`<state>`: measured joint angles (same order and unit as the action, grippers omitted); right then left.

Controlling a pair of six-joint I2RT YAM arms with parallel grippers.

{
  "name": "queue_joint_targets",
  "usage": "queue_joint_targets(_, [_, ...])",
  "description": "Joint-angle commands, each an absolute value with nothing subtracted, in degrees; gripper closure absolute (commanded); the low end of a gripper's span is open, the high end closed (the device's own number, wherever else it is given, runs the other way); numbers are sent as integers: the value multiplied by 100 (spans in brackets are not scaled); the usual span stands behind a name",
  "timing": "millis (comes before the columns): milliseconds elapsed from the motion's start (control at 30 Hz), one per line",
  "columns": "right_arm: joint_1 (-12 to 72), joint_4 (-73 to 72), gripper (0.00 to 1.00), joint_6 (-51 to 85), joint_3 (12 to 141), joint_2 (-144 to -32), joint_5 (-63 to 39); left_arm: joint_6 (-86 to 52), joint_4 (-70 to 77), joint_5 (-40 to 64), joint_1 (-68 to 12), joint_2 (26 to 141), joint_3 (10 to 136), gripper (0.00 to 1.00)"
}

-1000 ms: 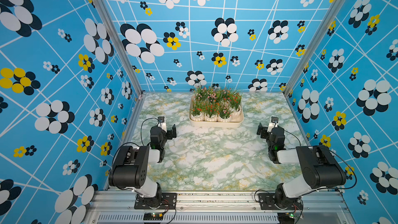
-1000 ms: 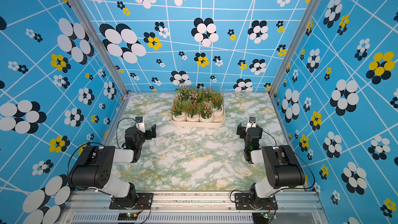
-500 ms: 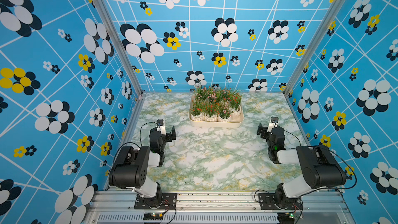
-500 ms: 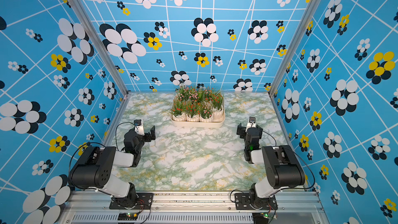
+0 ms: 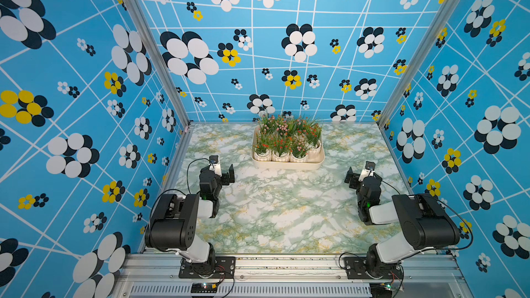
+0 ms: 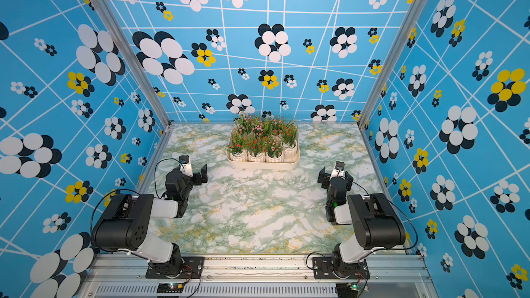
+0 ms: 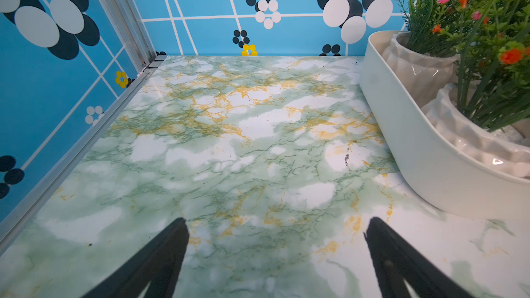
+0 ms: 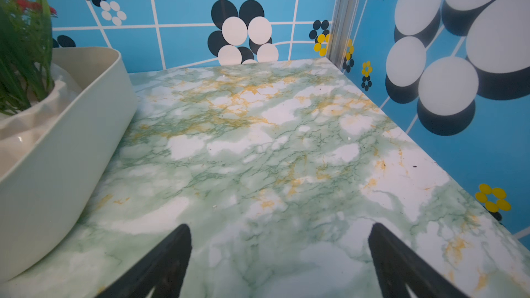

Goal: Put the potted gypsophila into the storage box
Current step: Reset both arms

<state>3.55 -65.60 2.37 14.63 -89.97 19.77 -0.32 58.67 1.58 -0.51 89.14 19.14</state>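
Near end: left pincer (image 7: 276, 225) and right pincer (image 8: 279, 229) are both spread wide with nothing between the jaws, low over the green-and-white marble-patterned surface (image 5: 286, 210). No loose pot shows on the surface in both top views.

Farther back, centre: shallow cream-white rectangular plastic storage box (image 5: 287, 165), packed with potted gypsophila (image 5: 282, 139), green stems with small red and pink blooms, in glossy white ribbed pots (image 5: 280, 156). Looks like two rows, but foliage hides the back one, so the count is unsure. Task looks done.

Handling, as a judgement: pots are stiff, glazed, likely slippery, breakable and bottom-heavy. Stems are soft and give no hold. Grip across the pot body just under the rim.
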Motion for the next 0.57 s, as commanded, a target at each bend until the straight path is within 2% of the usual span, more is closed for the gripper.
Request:
queue_joint_targets(0, [316,-6085,1,231,1830,-8975,1836,70,5921,236,-80,8912,1888,0])
queue_joint_targets(67, [324,-5523,1,232,2105,-8950,1787,77,5822,238,-80,8910,1940,1])
queue_joint_targets(233, [317,-5527,1,108,2114,-8958,1426,88,5534,264,-80,8912,2086,0])
queue_joint_targets(533, [298,-5537,1,114,2102,-8956,1389,88,5388,269,-81,8912,2162,0])
